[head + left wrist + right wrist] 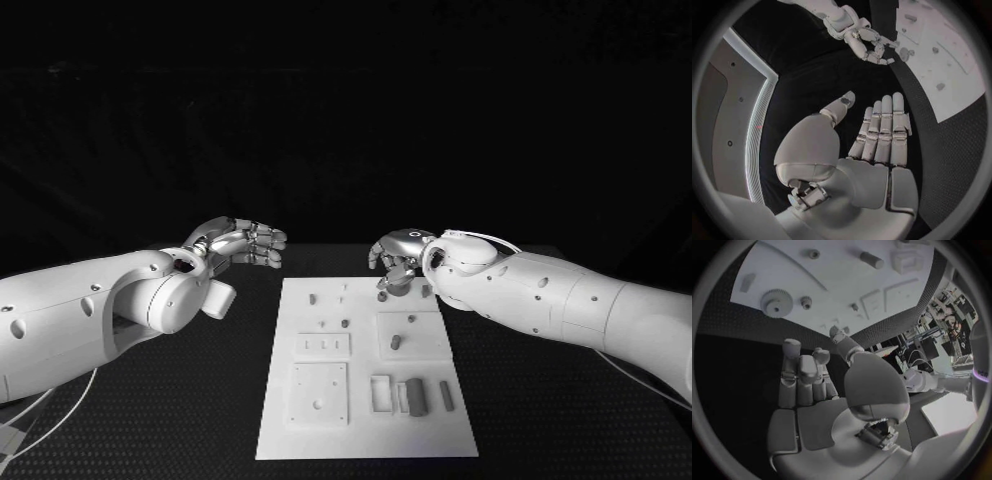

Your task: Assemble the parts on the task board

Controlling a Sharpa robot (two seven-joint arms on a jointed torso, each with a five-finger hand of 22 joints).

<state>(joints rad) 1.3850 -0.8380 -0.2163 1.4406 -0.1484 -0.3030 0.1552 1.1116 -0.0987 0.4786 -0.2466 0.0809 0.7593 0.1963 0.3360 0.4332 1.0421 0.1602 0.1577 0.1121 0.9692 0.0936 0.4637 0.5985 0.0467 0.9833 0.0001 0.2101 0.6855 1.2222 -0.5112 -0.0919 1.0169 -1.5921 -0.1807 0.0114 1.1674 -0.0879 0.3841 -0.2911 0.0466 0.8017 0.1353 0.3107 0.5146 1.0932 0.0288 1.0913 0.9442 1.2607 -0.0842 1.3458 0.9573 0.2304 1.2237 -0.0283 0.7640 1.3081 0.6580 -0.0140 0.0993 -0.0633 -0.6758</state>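
Risk of misgrasp: right hand [402, 256], fingers apart and holding nothing, is hovering over task board's [368, 420] far end beside the gear [777, 301]; left hand [238, 242] is idling empty over counter [173, 420].

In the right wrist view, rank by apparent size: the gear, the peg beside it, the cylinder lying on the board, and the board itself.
1. Board
2. Gear
3. Cylinder
4. Peg
The gear lies nearer the camera than the cylinder, so its lead may be partly nearness.

Matt white plastic task board [368, 400] lies on a rough, woven-looking black table [548, 420].
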